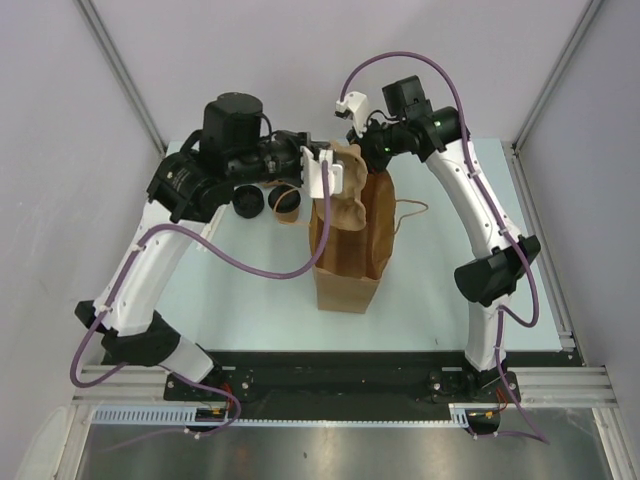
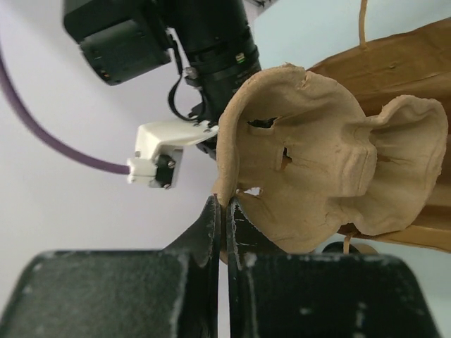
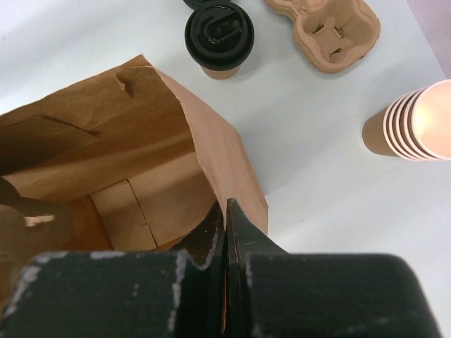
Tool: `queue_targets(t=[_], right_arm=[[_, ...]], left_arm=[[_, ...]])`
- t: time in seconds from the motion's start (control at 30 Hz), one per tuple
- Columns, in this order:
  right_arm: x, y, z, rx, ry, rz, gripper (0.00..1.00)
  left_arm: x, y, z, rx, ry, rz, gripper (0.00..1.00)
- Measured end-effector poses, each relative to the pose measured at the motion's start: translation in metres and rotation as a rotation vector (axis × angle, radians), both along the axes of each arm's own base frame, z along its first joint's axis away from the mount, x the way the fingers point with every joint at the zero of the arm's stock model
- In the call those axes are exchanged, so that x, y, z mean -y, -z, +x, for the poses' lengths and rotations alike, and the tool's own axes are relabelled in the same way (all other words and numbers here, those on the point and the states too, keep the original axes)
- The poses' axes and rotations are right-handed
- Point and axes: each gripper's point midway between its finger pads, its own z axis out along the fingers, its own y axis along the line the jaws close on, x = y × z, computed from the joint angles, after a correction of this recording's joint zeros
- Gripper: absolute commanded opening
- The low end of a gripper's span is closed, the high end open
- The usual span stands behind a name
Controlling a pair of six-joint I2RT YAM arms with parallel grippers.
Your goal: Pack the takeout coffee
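The takeout coffee [image 1: 286, 203] [image 3: 219, 36], a tan cup with a black lid, stands on the table left of the open brown paper bag [image 1: 348, 262] [image 3: 176, 141]. My left gripper [image 1: 325, 180] [image 2: 224, 208] is shut on the edge of a moulded pulp cup carrier [image 2: 317, 176] [image 1: 345, 200] and holds it tilted over the bag's mouth. My right gripper [image 1: 372, 160] [image 3: 227, 208] is shut on the bag's far rim. Neither gripper touches the coffee.
A second black-lidded item [image 1: 247, 201] sits next to the coffee. The right wrist view shows another pulp carrier [image 3: 331, 28] lying flat and a stack of lidless cups [image 3: 416, 123] on the table. The bag's handle [image 1: 410, 215] hangs to the right.
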Motion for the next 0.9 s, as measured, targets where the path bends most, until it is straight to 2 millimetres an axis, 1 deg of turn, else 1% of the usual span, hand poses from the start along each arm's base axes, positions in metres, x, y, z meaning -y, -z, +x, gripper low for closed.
queue_targets(t=[0.13,0.23,0.33,0.47,0.53,0.73,0.9], right_arm=[[-0.003,-0.001,-0.001,-0.001,0.012,0.0,0.0],[-0.005,-0.003,-0.003,-0.003,0.018,0.007,0.0],[-0.007,-0.005,-0.005,-0.004,0.024,0.013,0.0],[-0.007,-0.007,-0.006,-0.008,0.033,0.022,0.0],[-0.007,-0.007,-0.006,-0.011,0.037,0.025,0.0],[-0.007,-0.006,-0.006,-0.023,0.047,0.029,0.0],[-0.006,-0.002,-0.005,-0.03,0.055,0.022,0.0]], left_arm=[[0.008,0.018,0.001,-0.033,0.004,0.047,0.0],[0.014,0.037,0.005,-0.081,-0.001,0.077,0.0],[0.019,0.068,0.009,-0.153,-0.015,0.119,0.0],[0.023,0.119,0.016,-0.27,-0.048,0.181,0.0],[0.026,0.139,0.02,-0.325,-0.068,0.204,0.0],[0.035,0.174,0.03,-0.425,-0.102,0.24,0.0],[0.038,0.195,0.035,-0.472,-0.119,0.283,0.0]])
